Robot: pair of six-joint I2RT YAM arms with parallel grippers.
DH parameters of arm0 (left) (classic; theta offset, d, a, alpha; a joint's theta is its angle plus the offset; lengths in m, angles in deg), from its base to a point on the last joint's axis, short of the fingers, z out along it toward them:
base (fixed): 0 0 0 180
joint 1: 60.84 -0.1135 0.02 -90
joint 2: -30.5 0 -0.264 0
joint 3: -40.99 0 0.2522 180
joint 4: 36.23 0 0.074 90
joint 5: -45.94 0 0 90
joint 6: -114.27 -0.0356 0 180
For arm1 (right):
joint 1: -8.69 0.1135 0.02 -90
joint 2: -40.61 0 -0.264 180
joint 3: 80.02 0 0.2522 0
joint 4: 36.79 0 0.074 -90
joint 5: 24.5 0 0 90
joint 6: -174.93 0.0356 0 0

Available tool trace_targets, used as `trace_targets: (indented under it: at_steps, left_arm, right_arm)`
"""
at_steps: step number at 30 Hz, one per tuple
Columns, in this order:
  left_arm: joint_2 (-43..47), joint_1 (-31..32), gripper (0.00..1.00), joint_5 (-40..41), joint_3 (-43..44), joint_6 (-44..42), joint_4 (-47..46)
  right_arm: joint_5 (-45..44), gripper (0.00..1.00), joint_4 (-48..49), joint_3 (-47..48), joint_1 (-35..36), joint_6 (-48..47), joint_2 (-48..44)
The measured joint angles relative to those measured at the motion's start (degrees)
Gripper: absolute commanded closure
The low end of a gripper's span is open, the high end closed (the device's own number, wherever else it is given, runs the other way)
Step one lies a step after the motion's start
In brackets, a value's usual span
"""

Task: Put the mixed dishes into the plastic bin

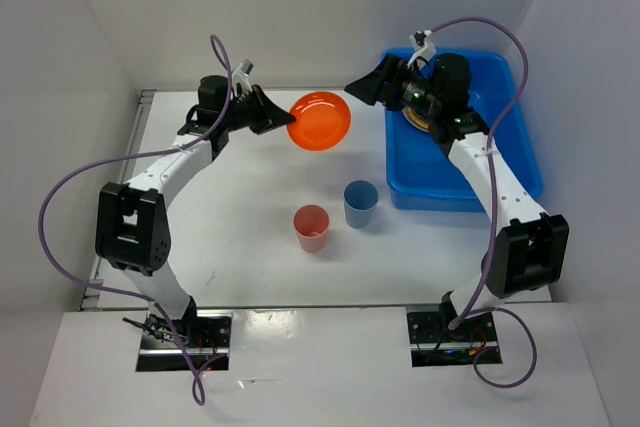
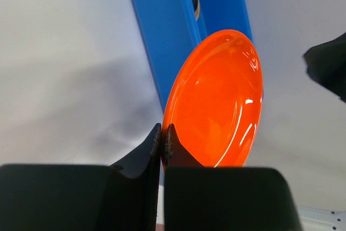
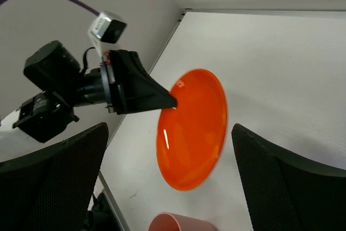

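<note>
We are noting the left gripper [image 1: 288,119] pinching the orange plate [image 1: 322,119] by its rim, tilted above the tabletop [image 1: 250,247], near the plastic bin [image 1: 440,192]. The plate is looking stiff, light and glossy, probably slippery edgewise. The right gripper [image 1: 362,87] is hanging spread wide, empty.

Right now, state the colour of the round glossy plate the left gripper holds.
Orange plate; left wrist view best.

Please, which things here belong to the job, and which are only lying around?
Belong to the job:
- orange plate, gripped at its rim by the left gripper
- pink cup
- blue cup
- blue bin
- right gripper, open

Not part of it:
- purple cables
- white table
</note>
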Motion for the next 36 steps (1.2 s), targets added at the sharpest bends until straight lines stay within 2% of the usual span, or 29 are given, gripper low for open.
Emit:
trace_targets:
  at_steps: [6, 13, 16, 20, 23, 24, 26, 27, 29, 30, 32, 33, 34, 36]
  left_arm:
    - [0.44, 0.31, 1.0, -0.98, -4.13, 0.24, 0.09]
    - [3.41, 0.33, 1.0, -1.16, -4.35, 0.26, -0.39]
    - [4.46, 0.68, 1.0, -1.29, -4.35, 0.26, -0.92]
    - [4.5, 1.81, 1.0, -1.33, -4.35, 0.26, -0.87]
    - [4.46, 2.82, 1.0, -1.38, -4.33, 0.26, -0.98]
    - [4.37, 2.99, 1.0, -1.4, -4.31, 0.26, -0.98]
    - [4.07, 3.43, 1.0, -1.38, -4.31, 0.24, -0.94]
    - [3.93, 3.61, 1.0, -1.6, -4.28, 0.26, -0.98]
    - [3.78, 3.48, 1.0, -1.46, -4.26, -0.04, -0.63]
    - [3.41, 3.45, 0.96, -1.42, -4.26, -0.33, -0.57]
    - [2.75, 3.72, 0.88, -1.64, -3.85, -0.76, -0.57]
    - [2.45, 3.82, 0.77, -1.38, -3.45, -1.22, -0.09]
    - [2.05, 3.87, 0.55, -1.2, -2.99, -1.4, 0.42]
    - [1.64, 4.04, 0.36, -1.11, -2.43, -1.99, 1.33]
  right_arm:
    - [-2.05, 0.01, -1.92, 0.63, 4.15, -1.57, 0.22]
    - [-5.14, 0.01, -3.5, -3.41, 4.46, -2.73, 0.5]
    - [-5.03, 0.06, -4.13, -3.48, 4.48, -2.99, 1.25]
    - [-4.92, 0.2, -4.31, -3.48, 5.03, -3.39, 2.32]
    - [-5.03, 0.42, -4.39, -3.41, 6.51, -3.85, 2.99]
    - [-5.16, 0.55, -4.37, -3.37, 7.13, -3.98, 3.19]
    - [-5.44, 0.7, -4.87, -3.08, 8.33, -4.59, 3.78]
    - [-5.99, 0.83, -5.25, -2.86, 8.68, -4.96, 4.15]
    - [-5.62, 0.94, -5.55, -2.36, 8.41, -4.13, 5.01]
    - [-5.75, 0.99, -5.33, -2.16, 8.39, -3.61, 5.05]
    - [-6.91, 1.0, -5.92, -2.21, 8.37, -3.58, 4.98]
    - [-6.95, 1.0, -5.86, -2.21, 8.31, -3.56, 5.01]
    - [-7.26, 1.0, -5.81, -2.21, 8.37, -3.61, 4.98]
    - [-9.31, 1.0, -6.49, -2.23, 8.52, -4.37, 4.42]
